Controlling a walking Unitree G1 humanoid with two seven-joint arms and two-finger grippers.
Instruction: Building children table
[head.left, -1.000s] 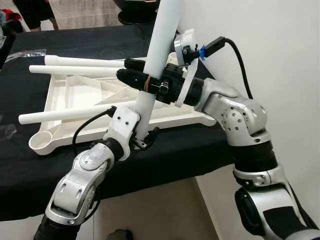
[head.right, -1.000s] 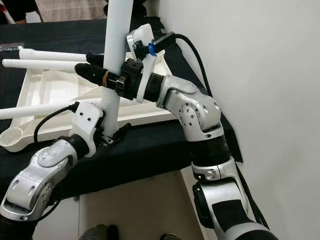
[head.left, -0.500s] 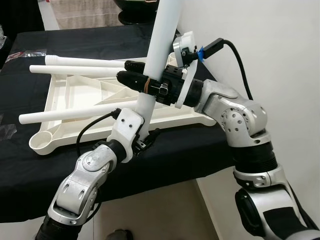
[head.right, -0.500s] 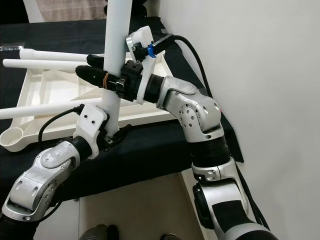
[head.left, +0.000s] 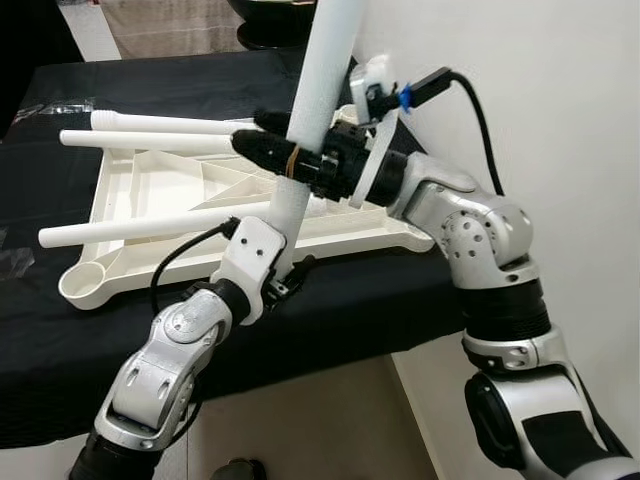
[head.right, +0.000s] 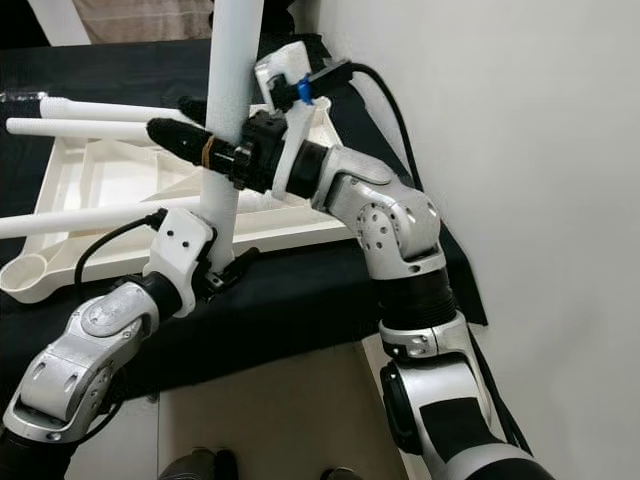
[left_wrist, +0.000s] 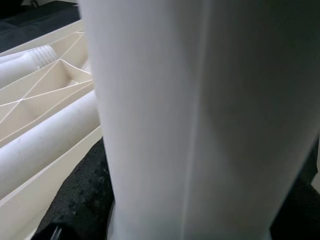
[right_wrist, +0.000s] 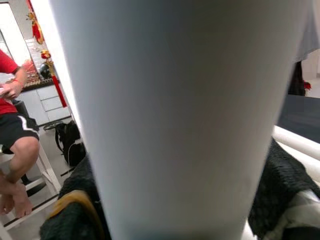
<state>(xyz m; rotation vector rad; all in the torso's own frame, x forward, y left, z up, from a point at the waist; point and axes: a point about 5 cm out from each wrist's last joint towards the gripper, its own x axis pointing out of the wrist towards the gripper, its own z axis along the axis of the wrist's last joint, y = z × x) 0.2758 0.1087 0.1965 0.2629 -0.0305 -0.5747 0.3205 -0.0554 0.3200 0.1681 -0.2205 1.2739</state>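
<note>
Currently both my grippers clamp the white leg: left gripper low, right gripper higher, keeping it tilted over the near edge of the upturned tabletop, presumably to seat it in a socket

White table leg held nearly upright, upturned white tabletop lying flat, three legs loose on it

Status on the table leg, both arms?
Both grippers shut on the upright white leg: right gripper mid-shaft, left gripper near its base. Tabletop upside down on black cloth, three legs lying on it. Nothing blocking.
</note>
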